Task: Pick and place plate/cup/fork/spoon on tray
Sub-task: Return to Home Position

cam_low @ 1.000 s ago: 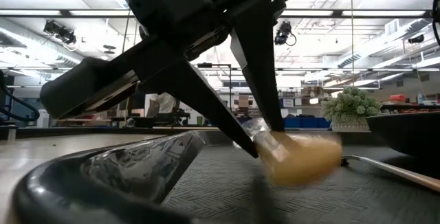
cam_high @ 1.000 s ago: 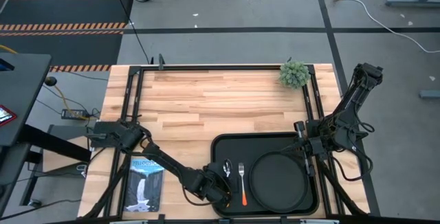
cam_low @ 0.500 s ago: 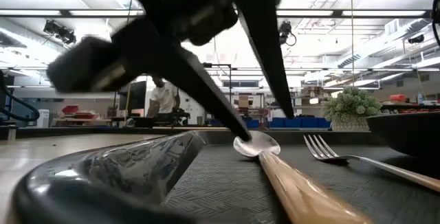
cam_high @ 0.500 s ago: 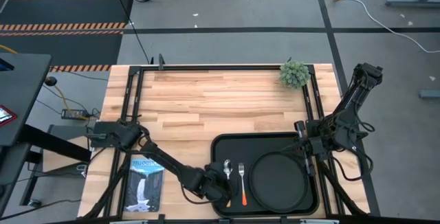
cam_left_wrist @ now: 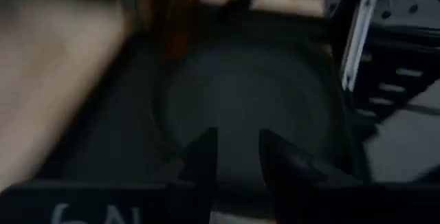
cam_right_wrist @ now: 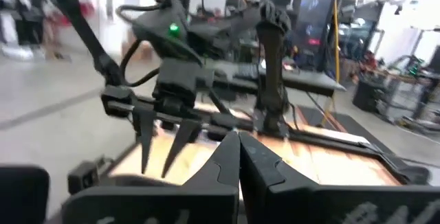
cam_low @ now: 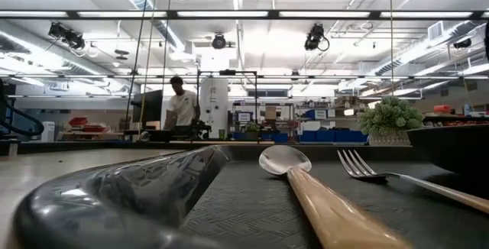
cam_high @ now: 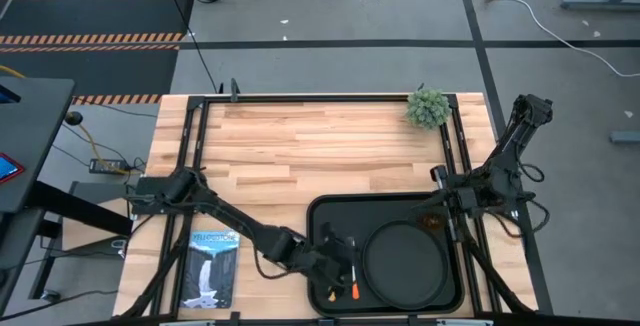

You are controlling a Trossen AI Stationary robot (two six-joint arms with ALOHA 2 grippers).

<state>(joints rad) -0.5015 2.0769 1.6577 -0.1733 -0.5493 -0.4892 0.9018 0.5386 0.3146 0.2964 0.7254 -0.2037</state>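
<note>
Lying nearest the low camera, the spoon [cam_low: 306, 184] rests on the tray [cam_low: 130, 195] floor, bowl away from the lens, with the fork [cam_low: 382, 174] just beside it, tines likewise pointing away. From overhead, both utensils sit in the tray's left part, partly under the left hand [cam_high: 340, 266], which hovers above them; fingers a narrow gap apart in its wrist view, holding nothing. The plate [cam_high: 405, 261] fills the tray's right part. The cup [cam_high: 432, 222] stands at the tray's far right corner, close by the right hand [cam_high: 450, 201]; its fingers meet in the wrist view, empty. A booklet [cam_high: 208, 268] lies on the worktop [cam_high: 300, 156] left of the tray; cover text unreadable. The plant [cam_high: 428, 107] sits at the far right edge.
</note>
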